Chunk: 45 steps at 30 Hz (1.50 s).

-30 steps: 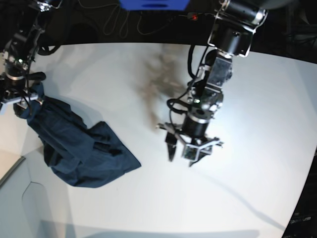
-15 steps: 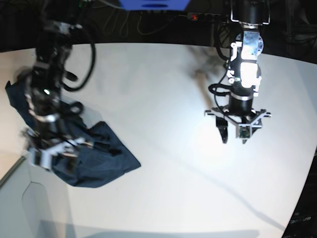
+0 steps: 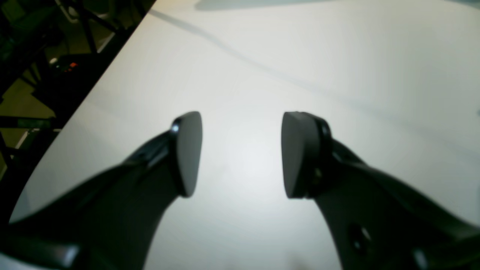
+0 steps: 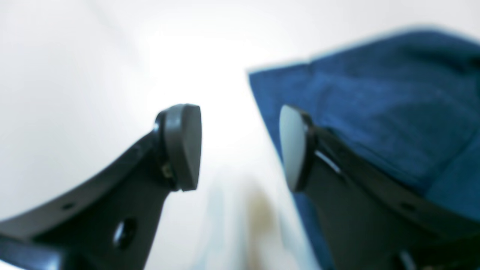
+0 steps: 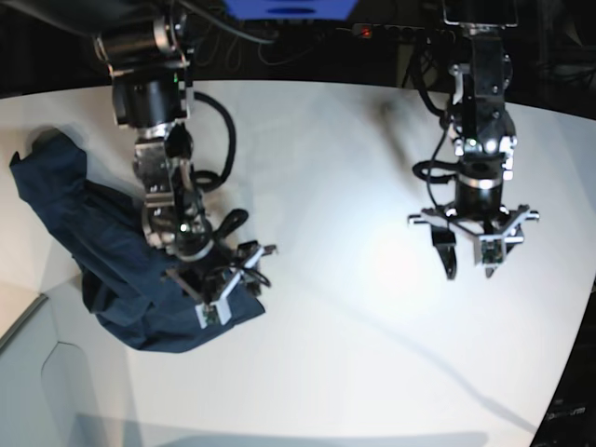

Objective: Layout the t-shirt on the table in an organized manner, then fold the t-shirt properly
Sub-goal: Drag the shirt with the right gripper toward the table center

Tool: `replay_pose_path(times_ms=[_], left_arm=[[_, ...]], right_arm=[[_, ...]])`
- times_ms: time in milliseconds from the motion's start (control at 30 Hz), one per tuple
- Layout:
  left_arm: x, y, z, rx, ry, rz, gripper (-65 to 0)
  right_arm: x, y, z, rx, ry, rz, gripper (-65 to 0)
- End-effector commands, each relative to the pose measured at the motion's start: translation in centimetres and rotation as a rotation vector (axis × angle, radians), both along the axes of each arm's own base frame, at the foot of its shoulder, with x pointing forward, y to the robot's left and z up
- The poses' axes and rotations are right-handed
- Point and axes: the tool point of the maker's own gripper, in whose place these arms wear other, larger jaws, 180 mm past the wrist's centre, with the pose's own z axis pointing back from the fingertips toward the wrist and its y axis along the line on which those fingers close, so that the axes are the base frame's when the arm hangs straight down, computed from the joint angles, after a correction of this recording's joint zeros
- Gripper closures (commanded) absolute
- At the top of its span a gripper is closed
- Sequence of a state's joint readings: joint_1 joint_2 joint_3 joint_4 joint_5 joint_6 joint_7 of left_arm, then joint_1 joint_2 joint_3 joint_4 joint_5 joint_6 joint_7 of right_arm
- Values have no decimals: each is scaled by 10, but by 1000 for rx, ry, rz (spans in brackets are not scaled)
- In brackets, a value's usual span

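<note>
Over by the table's (image 5: 307, 140) left edge, the crumpled t-shirt (image 5: 84, 233) waits; the right gripper (image 5: 222, 279) hovers agape over its hem and should pinch one layer only. The left gripper (image 5: 471, 253) idles open, empty.

**A robot lab bench, by the look of it**

This looks like a robotics lab or test rig rather than a home or shop. Two black arms with bare joints and looped cables stand over a big white table (image 5: 335, 372) with a curved edge and nothing homely on it. Behind the table the room is dark, with loose cables, a small red light (image 5: 365, 33) on some unit, and a blue object (image 5: 289, 7) at the top edge. Past the table edge in the left wrist view stand dark frames and gear, too blurred to name.
</note>
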<state>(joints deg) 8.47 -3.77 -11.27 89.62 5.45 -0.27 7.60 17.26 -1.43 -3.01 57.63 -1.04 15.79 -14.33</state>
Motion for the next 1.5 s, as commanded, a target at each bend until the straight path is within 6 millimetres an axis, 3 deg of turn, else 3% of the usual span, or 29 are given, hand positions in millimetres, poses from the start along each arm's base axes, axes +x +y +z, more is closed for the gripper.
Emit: replay_pose_path(times_ms=[0,300,533,633,733,767,900,1000,1133,1233,1367,1467], left_arm=[[1,-1,11,3,-39,-4,-327],[-8,-1,9,7,-28,-6,-327],[-8,-1,9,7,-28,-6,-327],[-8,-1,9,7,-28,-6,-327],[-9,6,10,15,-29,6,-327],[-9,8,10,17,-30,12,-327],[-8,9,14,18,-41,13,-327],[-15,7,19,22,-48,9,-327],[-26,5,32,30,-71,0,-327],[-36,4,29,33,-57,-3,-327],[-46,7,18,35,-21,5,-327],[-47,6,15,26,-17,11,-327]], right_arm=[[24,0,26,25,-89,-11,-311],[37,-52,-9,-36,-84,-136,-311],[21,-53,-46,-26,-16,-143,-296],[15,-47,-53,-19,5,-140,-190],[3,-12,-61,-14,25,-66,-19],[-4,-2,-66,-18,32,-37,0],[-31,67,-75,21,64,84,-12],[-45,113,-72,60,69,153,-15],[-50,123,-72,45,66,197,-15],[-55,141,-61,39,24,260,-16],[-60,167,-29,74,-76,319,-28],[-60,176,-3,117,-150,316,-91]])
